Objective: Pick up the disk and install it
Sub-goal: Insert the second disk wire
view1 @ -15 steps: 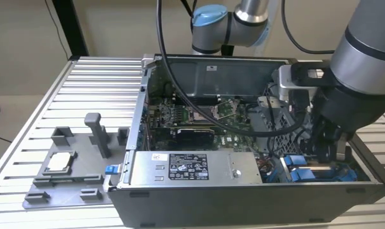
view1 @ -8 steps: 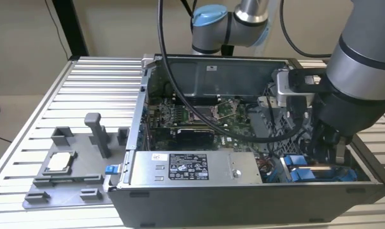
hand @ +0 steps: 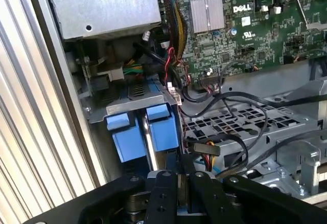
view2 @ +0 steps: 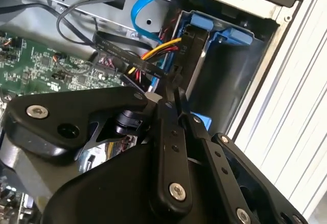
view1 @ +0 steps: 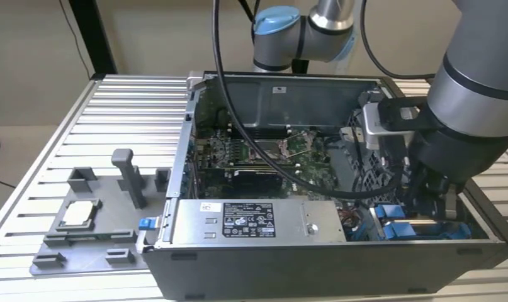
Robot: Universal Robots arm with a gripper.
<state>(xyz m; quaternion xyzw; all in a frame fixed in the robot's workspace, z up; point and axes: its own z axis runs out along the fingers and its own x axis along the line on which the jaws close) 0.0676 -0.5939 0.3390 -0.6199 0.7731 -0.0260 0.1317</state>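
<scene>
On ribbed metal table (view1: 111, 113), open computer case (view1: 262, 88), claw (hand: 179, 175) clamped on disk (hand: 149, 144).

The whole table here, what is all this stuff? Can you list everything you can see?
Computer case: one, dark grey, open, on the slatted table.
Slatted table: one, silver.
Circuit board: one, green, on the case floor.
Large box: one, silver with a black-and-white label, at the case's near edge.
Disk: one, silver edge between bright blue carrier parts, in the bay at the case's corner on the exterior view's right.
Cables: several, black, red, yellow, blue, beside the bay.
Grey tray: one, on the exterior view's left, with a small silver chip.
Robot arm: one, silver-grey, reaching into the case.
Fingers: black, closed on the disk.
</scene>
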